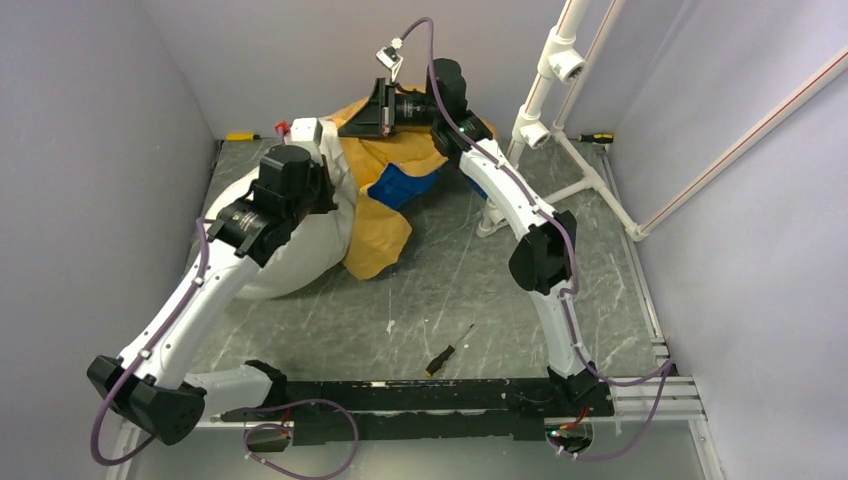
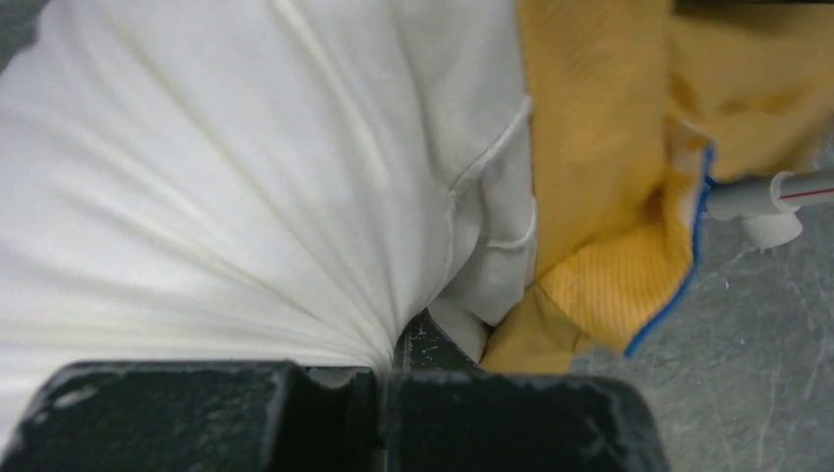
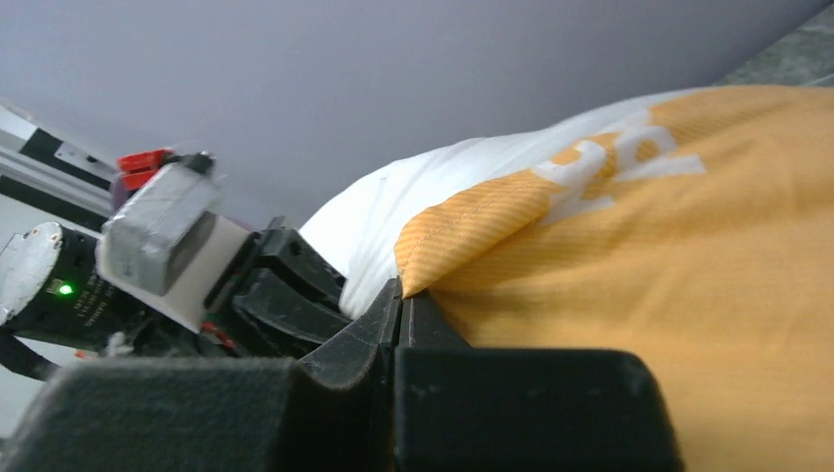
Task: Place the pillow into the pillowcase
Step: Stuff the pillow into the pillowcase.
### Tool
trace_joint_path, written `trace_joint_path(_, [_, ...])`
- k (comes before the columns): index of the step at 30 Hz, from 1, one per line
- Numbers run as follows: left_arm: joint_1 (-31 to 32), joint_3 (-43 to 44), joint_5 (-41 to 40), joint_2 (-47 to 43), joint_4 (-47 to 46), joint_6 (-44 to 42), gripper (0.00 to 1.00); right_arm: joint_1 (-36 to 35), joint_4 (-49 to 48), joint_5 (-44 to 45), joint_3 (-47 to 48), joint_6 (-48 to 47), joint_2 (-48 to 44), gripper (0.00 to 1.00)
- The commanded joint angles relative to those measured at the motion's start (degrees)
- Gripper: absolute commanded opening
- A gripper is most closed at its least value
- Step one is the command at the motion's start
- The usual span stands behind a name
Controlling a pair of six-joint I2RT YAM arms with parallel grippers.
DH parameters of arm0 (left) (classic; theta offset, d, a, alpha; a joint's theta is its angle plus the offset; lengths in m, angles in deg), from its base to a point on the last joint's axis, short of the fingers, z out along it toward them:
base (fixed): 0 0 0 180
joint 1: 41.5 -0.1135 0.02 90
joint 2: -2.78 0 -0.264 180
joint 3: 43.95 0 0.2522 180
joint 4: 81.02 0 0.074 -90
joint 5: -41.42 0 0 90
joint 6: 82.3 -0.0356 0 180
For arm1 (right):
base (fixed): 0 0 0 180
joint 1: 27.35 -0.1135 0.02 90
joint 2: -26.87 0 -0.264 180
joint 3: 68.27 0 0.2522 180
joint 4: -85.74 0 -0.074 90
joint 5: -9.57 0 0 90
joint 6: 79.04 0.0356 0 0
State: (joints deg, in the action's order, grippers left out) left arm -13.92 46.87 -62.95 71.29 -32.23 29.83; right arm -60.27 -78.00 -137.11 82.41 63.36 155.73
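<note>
Orange-yellow cloth of the pillowcase (image 1: 385,240) is seen bunched at upper centre of the top view, with the blue side showing in one fold. It hangs from the right hand above the tabletop (image 1: 470,290). The pillow (image 1: 300,258) sits just left of it, touching. The pillow is not yet enclosed. In the right wrist view white is seen under the orange hem, so only the far end is judged to be draped.

Left hand (image 2: 384,366): closed, with the white pillow cover pinched and pleats radiating from the pinch.
Right hand (image 3: 401,300): closed on the orange hem, raised above the tabletop at top centre of the top view.

Step in hand, as judged: the case mouth is to be drawn over the pillow end.

How it is best done:
- The hem should be held high so the mouth gapes, then pulled toward the lower left of the top view, over the pillow.
- The pillow should be fed the opposite way, into the mouth, not dragged flat.
- Whether one layer or both are pinched at the hem cannot be told. If both are, the mouth is shut and a regrasp is needed.
- The pillow pinch is thin cloth only, so slip is likely under a hard pull. Short strokes are preferred.
- A white pipe (image 2: 777,192) lies near the blue-trimmed edge at the right of the left wrist view. A snag there is to be avoided.
</note>
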Motion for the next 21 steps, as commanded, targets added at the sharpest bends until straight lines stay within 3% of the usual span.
trace_joint_path(1, [1.52, 2.16, 0.51, -3.97, -15.22, -8.58, 0.00, -2.21, -13.70, -8.16, -1.08, 6.84, -4.03, 0.00])
trace_joint_path(6, [1.52, -2.00, -0.40, -1.50, -10.67, -5.80, 0.00, 0.24, 8.58, 1.93, -11.82, -7.98, -10.73, 0.01])
trace_joint_path(13, [1.53, -11.29, 8.30, 3.38, -14.42, 1.75, 0.00, 1.64, 23.06, 7.35, -20.95, -19.59, -16.60, 0.11])
trace_joint_path(15, [1.48, -13.20, 8.04, 4.57, -15.17, 5.13, 0.00, 1.64, 28.31, 10.46, -22.41, -23.38, -18.76, 0.19])
trace_joint_path(21, [0.20, -17.18, 9.84, 5.68, -20.31, 12.36, 0.00, 0.59, 37.62, 26.62, -27.00, -32.68, -25.22, 0.58])
